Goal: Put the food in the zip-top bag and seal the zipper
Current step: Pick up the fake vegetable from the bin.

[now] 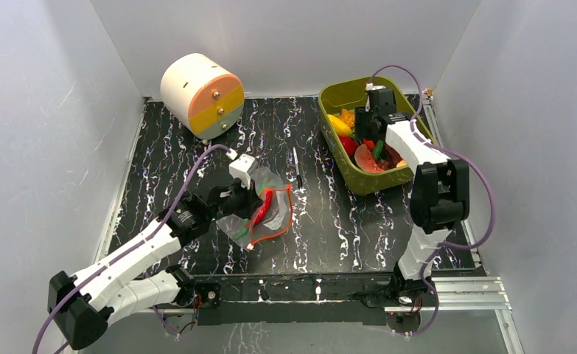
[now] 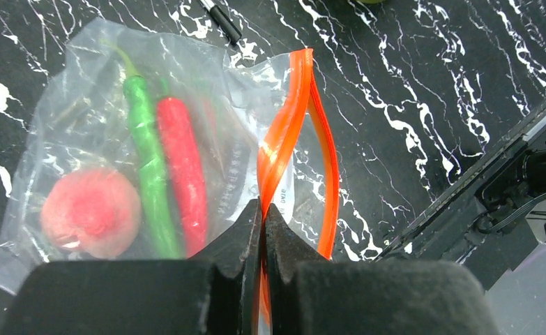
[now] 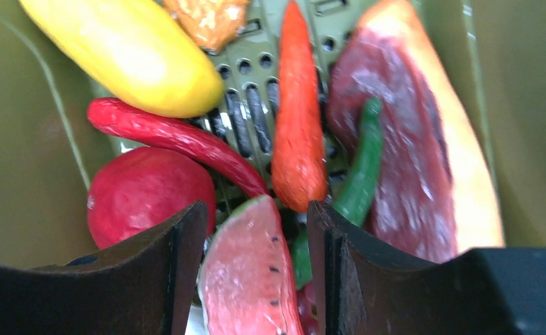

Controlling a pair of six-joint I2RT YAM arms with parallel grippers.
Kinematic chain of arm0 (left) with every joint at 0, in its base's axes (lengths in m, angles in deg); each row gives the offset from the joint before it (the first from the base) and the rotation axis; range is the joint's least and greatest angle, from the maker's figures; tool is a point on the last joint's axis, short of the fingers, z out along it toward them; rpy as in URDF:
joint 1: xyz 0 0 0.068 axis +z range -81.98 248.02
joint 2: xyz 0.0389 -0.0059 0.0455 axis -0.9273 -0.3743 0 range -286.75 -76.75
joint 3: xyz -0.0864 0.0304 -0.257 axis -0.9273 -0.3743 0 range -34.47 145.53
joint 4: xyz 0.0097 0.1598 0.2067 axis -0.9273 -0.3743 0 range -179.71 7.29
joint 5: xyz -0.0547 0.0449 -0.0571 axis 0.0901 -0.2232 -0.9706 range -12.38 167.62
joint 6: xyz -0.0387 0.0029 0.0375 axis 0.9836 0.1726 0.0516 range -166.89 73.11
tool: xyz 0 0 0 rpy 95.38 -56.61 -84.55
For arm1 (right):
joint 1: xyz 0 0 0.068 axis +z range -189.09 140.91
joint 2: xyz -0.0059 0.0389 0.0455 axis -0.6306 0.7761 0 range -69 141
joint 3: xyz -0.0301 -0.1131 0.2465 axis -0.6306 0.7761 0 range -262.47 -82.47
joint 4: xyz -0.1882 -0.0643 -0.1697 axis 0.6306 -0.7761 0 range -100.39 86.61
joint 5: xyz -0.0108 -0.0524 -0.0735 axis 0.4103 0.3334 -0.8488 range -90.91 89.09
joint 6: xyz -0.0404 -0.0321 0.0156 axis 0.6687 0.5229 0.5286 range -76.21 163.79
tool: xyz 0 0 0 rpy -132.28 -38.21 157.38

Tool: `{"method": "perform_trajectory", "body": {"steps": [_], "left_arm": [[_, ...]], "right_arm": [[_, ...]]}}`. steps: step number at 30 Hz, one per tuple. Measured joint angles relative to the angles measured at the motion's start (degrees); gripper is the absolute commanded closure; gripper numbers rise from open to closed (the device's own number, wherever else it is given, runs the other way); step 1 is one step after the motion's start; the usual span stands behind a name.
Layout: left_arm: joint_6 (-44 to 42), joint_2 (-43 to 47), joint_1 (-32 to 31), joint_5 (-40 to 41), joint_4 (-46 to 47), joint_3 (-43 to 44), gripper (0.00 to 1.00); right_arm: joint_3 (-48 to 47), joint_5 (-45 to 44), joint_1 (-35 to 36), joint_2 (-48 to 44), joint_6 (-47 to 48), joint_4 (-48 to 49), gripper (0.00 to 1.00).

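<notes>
My left gripper [image 2: 263,213] has matt black fingers [image 2: 221,251] with a faintly grainy face. The zipper [image 2: 284,139] pinched in them is smooth, shiny orange-red plastic. Just ahead and to the left, the zip-top bag [image 2: 67,105] is thin clear film, crinkled and catching glare. Through it the peach [image 2: 92,209] looks soft and matt, the green pepper [image 2: 148,188] and red chili [image 2: 183,174] glossy. My right gripper [image 3: 256,209] has dull dark fingers [image 3: 158,258]. The watermelon slice [image 3: 245,279] between them is smooth with a slight sheen. Ahead, the yellow piece [image 3: 123,56] is glossy, and the tub [image 3: 19,139] is satin olive plastic.
</notes>
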State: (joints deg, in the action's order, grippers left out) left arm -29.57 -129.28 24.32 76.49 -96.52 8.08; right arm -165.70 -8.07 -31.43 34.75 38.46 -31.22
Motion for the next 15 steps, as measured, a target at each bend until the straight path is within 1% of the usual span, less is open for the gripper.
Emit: {"method": "perform_trajectory", "body": {"steps": [4, 6, 8, 15], "left_arm": [[-0.3, -4.2, 0.0, -0.8, -1.0, 2.3, 1.00], [-0.3, -5.9, 0.0, -1.0, -1.2, 3.7, 1.00], [-0.2, -6.7, 0.0, -1.0, -1.2, 4.6, 1.00], [2.3, -6.8, 0.0, -0.7, -1.2, 5.0, 1.00]], "right_arm": [[-3.7, 7.5, -0.4, 4.5, 4.3, 0.2, 0.51], [-6.2, 10.3, -0.4, 6.6, 5.8, 0.4, 0.55], [-8.7, 11.3, -0.5, 8.7, 6.5, 0.9, 0.57], [-20.9, 10.8, -1.4, 18.0, 3.6, 2.4, 0.55]]}}
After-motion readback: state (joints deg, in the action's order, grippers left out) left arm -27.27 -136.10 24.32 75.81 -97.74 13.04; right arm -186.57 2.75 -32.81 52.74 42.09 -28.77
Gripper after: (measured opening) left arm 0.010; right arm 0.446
